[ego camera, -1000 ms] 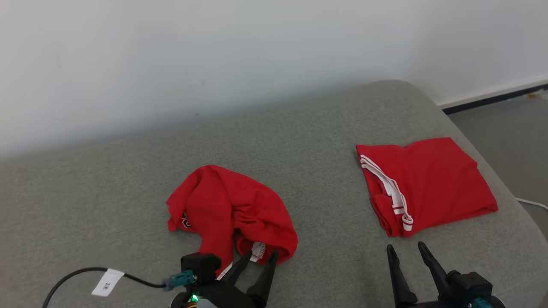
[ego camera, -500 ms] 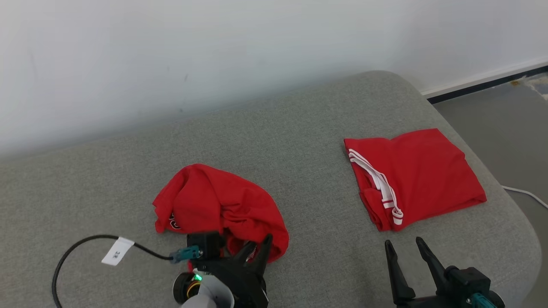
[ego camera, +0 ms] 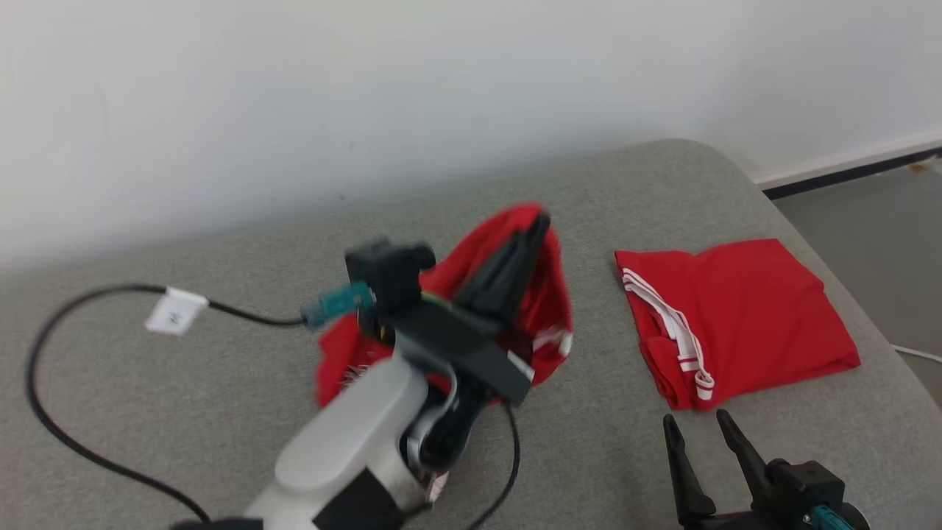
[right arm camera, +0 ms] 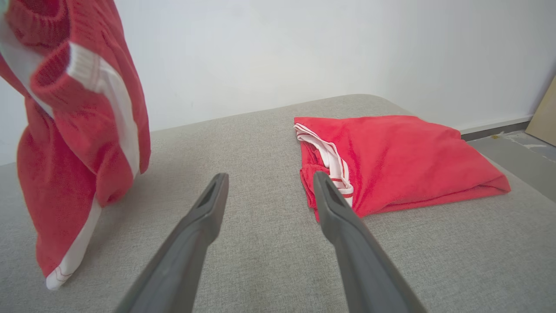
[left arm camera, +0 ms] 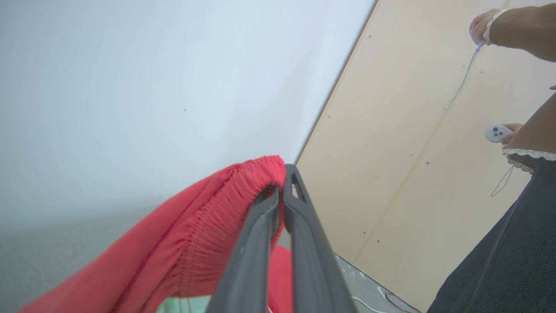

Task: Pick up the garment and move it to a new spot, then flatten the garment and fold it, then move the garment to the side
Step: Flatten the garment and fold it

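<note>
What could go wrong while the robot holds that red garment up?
The left gripper pinches the red garment by its gathered edge alone, near the tips, so it might slip free. The black cable loops across the cushion close by and could snag the cloth. Set down carelessly, it may rumple the folded garment.

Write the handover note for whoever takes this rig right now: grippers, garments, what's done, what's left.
Left gripper: shut on the crumpled red garment at a gathered edge, holding it up over the grey cushion.
Right gripper: open, empty, low over the cushion, close to a folded red garment lying at the right end.
Done: the pickup.
Left: set it down at a new spot, flatten it, fold it, move it to the side.
</note>
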Controlling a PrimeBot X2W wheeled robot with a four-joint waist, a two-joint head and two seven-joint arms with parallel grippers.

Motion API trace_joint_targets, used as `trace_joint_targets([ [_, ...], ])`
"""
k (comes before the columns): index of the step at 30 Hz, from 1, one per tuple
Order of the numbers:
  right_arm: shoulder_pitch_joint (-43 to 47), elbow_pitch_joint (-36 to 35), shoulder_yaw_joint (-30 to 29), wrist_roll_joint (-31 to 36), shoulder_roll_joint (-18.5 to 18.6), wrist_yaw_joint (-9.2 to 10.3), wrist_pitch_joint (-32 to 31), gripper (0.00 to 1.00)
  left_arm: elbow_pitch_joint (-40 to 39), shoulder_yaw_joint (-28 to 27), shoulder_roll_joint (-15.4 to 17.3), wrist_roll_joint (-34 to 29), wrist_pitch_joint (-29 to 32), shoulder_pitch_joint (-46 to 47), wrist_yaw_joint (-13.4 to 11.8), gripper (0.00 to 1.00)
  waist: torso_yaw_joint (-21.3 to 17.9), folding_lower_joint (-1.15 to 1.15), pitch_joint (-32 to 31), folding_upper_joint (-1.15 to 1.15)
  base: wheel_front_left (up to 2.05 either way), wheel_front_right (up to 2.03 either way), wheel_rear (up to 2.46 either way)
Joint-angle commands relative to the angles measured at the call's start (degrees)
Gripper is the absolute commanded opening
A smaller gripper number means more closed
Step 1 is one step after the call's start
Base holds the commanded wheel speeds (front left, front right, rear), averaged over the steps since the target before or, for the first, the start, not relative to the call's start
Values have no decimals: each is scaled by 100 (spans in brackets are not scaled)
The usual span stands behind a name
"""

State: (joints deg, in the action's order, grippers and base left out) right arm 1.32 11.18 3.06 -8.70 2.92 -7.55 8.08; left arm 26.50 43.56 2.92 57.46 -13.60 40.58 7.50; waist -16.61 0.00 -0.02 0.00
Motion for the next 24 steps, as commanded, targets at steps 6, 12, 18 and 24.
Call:
trace_joint_targets([
  [6, 125, 21, -33, -37, 7, 15, 41, 100, -735, -534, 42, -58, -146, 592, -6, 0, 311, 0, -142, 0, 0, 0, 0],
  [12, 189, 25, -43, -64, 2, 15, 57, 100, -1186, -1271, 314, 81, -150, 172, -144, 0, 678, 0, -214, 0, 0, 0, 0],
  [18, 153, 78, 51, -121, 0, 15, 61, 100, -199, -1513, 868, 116, -100, -934, -600, 0, 899, 0, -214, 0, 0, 0, 0],
  [24, 81, 87, 76, -113, 1, 15, 44, 100, 1158, -1809, 1115, 146, -117, -1485, -987, 100, 969, 0, -165, 0, 0, 0, 0],
])
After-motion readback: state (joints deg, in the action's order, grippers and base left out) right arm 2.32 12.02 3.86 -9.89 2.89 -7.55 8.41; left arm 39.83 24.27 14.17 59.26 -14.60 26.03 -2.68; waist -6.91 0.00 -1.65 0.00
